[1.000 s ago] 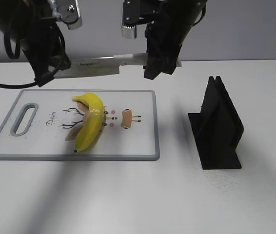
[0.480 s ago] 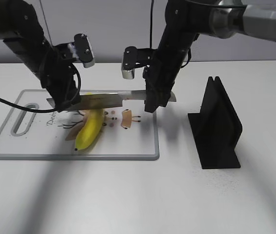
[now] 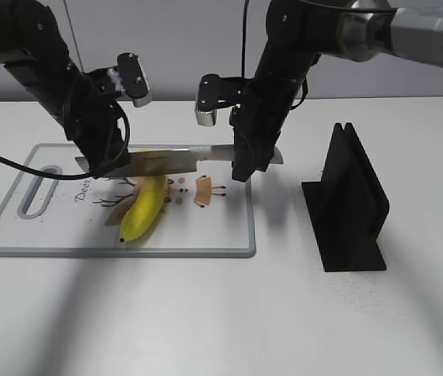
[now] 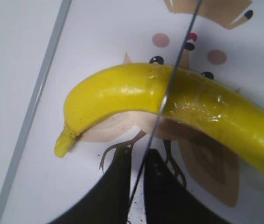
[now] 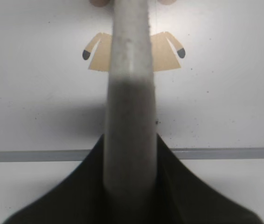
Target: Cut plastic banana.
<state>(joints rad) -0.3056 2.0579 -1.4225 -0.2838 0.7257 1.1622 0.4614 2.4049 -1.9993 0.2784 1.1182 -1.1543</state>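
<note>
Evidently dropped from above the board a second ago; barely moved over the last half-second. Left gripper (image 3: pixel 100 160) clamped narrow on the blade tip, arm angled down over the cutting board (image 3: pixel 41 247). Knife (image 3: pixel 176 160) held level, edge pressed into the banana (image 4: pixel 169 100) near its stem end; cut likely begun, not through. Right gripper (image 3: pixel 246 168) closed on the knife handle (image 5: pixel 128 107), wrist near vertical. Knife stand (image 3: pixel 351 204) well apart.

White table (image 3: pixel 206 313), grey-rimmed cutting board (image 3: pixel 206 235) at left, black stand (image 3: pixel 351 204) at right
</note>
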